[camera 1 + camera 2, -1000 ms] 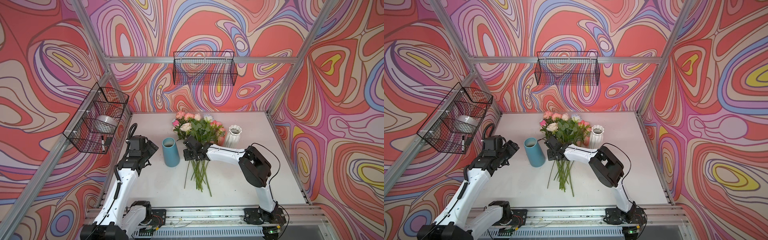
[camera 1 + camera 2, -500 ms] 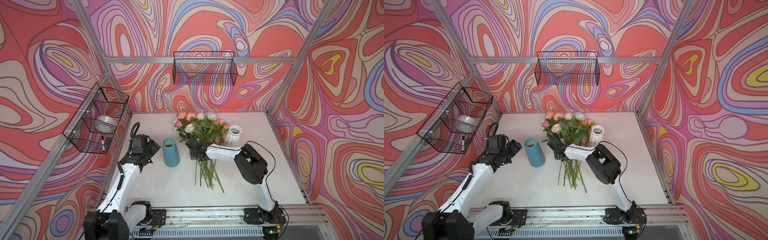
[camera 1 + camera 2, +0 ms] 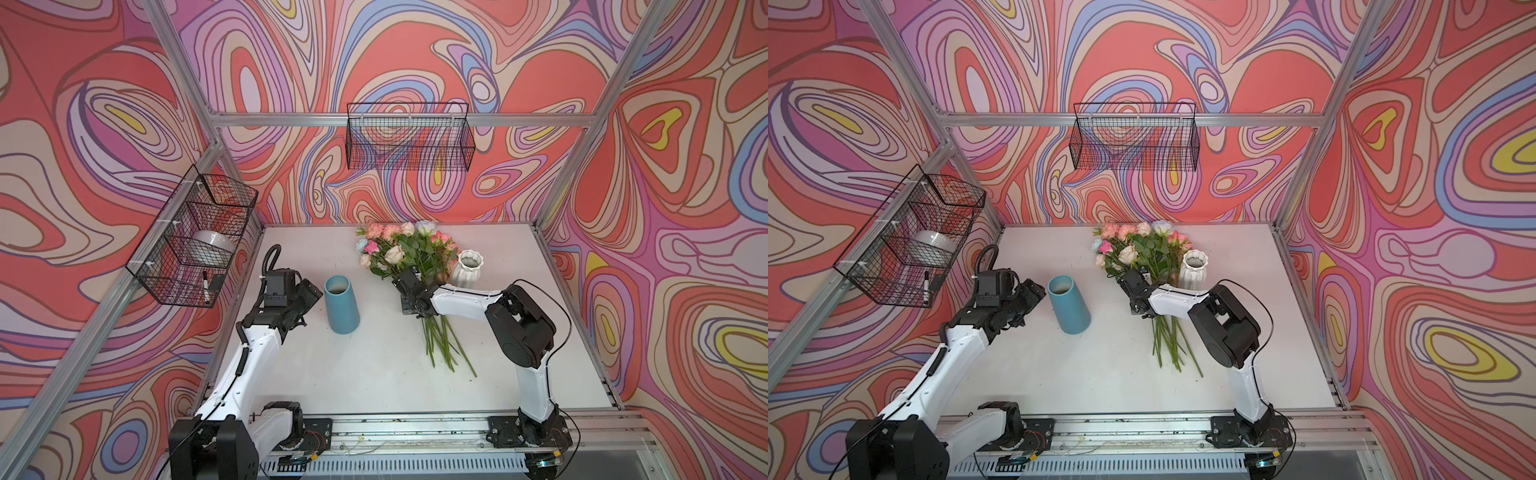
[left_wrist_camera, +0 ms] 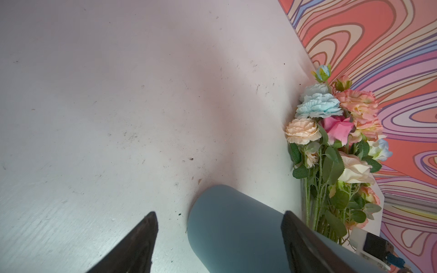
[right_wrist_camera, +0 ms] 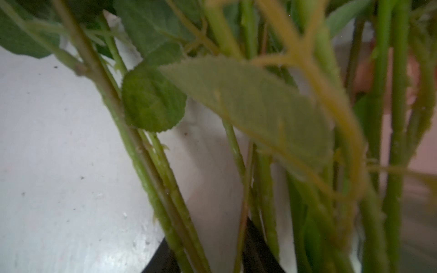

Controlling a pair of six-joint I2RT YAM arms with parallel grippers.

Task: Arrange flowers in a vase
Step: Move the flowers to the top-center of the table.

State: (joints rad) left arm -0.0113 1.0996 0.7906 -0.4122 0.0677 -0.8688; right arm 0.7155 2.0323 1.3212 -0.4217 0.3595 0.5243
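Right claw [image 3: 407,284] part-closed across the flowers [image 3: 409,249] mid-stem, some stems between its fingers [image 5: 158,262]; can't tell if the grip is firm. Blooms near the table [image 3: 374,374] back edge, white vase [image 3: 467,268] just beside them, stem ends fanned over open table. Left claw [image 3: 311,293] wide open, holding nothing, just beside the upright teal vase [image 3: 341,305]. Bare table between vase and stems.

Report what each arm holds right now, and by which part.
The right gripper holds the flowers, jaws around the bundled stems below the leaves. The left gripper holds nothing; its jaws stand open, facing the blue vase.
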